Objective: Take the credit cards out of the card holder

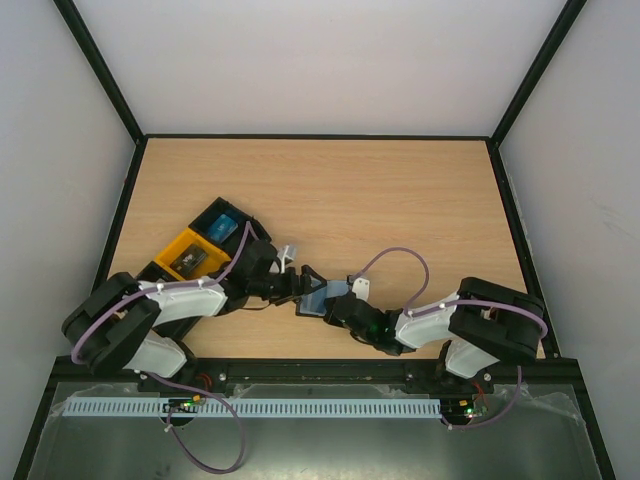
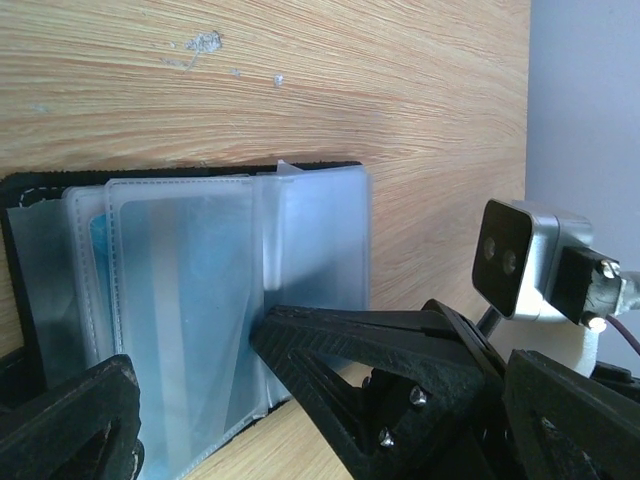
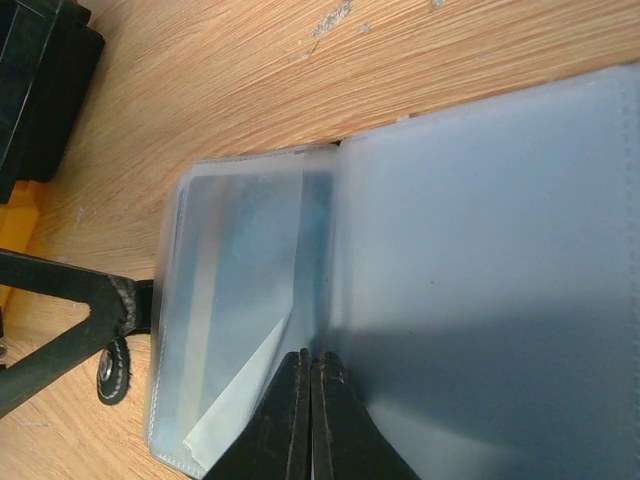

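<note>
Closest to the right wrist lens, the right jaws stand fully closed, their two black fingers (image 3: pixel 300 420) pressed flat together; the tips rest on the translucent sleeves of the card holder (image 3: pixel 480 250), at the fold between two leaves; whether a leaf is pinched between them cannot be told. Left jaws gape as wide as they go and grip nothing; one finger (image 2: pixel 65 425) sits just beside the holder's near left corner, the other off to the right, with the closed right jaws reaching in between them; whether the left finger touches the holder cannot be told.

One card holder lies opened out flat on the desk (image 1: pixel 400 190), near its front edge, between the two arms; at least three clear sleeves fan from its black cover. One credit card (image 2: pixel 175 300) shows, blue, tucked inside a sleeve on the holder's left half.

Three trays sit together at the desk's left side, touching: one orange tray (image 1: pixel 185 255) between two black trays, the far one with something blue in it; all lie well apart from the holder.
</note>
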Controlling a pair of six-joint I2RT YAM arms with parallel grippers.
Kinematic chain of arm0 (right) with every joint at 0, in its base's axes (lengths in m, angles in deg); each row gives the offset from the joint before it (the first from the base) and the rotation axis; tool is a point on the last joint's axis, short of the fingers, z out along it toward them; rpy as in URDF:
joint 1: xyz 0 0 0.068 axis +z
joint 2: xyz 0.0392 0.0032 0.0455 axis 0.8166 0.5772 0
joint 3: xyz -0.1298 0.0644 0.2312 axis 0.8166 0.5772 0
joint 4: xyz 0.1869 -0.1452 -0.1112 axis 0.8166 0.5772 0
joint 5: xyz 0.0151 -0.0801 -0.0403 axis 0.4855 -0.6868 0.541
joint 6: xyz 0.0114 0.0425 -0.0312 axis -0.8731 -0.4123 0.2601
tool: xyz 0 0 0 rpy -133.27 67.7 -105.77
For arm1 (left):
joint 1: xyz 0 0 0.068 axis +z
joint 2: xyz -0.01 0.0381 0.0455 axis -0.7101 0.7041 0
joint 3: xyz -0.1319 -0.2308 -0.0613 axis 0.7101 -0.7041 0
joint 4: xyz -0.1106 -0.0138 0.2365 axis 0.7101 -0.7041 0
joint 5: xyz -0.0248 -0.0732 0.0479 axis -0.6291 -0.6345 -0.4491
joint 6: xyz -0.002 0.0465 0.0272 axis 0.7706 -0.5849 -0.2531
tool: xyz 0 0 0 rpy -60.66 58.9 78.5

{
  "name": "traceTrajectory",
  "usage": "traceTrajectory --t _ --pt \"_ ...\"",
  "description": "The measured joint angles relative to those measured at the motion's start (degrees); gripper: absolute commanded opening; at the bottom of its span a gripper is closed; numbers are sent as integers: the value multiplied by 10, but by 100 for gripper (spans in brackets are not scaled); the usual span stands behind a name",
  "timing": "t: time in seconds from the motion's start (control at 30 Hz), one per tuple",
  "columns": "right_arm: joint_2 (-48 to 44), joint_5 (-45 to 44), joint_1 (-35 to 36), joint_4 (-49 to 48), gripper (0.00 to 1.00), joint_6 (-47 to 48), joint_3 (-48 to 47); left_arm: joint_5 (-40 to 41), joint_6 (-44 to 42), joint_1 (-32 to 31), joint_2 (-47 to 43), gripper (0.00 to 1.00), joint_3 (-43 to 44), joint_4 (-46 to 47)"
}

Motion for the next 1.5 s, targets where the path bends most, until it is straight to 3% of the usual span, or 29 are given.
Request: traceTrajectory --t 0.4,1.5 --pt "8 -2 1 -30 2 0 9 3 -20 2 48 100 19 4" --pt "10 -7 6 -38 2 -5 12 63 -49 -11 52 100 45 -34"
